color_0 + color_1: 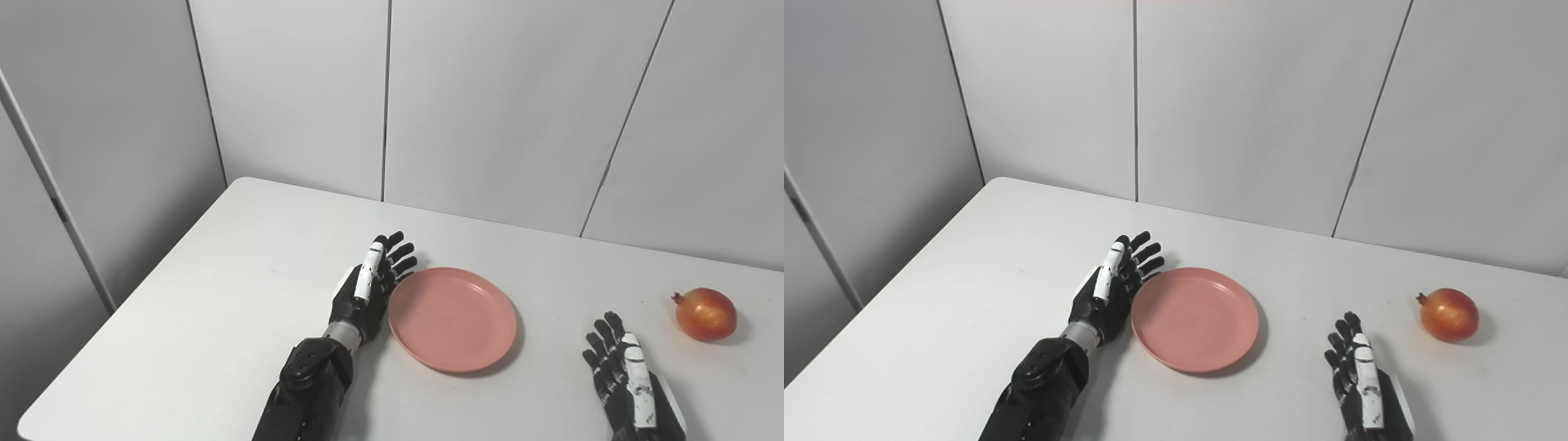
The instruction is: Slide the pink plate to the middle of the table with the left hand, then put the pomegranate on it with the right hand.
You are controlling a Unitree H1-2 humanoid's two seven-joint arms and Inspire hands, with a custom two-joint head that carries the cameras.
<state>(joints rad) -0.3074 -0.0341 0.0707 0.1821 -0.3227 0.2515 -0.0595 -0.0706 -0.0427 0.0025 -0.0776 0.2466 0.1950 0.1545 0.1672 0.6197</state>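
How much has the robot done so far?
The pink plate already sits near the table's middle, with the open left hand beside its left rim. The pomegranate is not yet on it: it lies at the right, untouched, beyond the open right hand. Placing it is left.

Plates: one pink plate [452, 318]
Fruit: one pomegranate [705, 313]
Robot hands: two, left hand [367, 288], right hand [631, 380]
Tables: one white table [202, 294]
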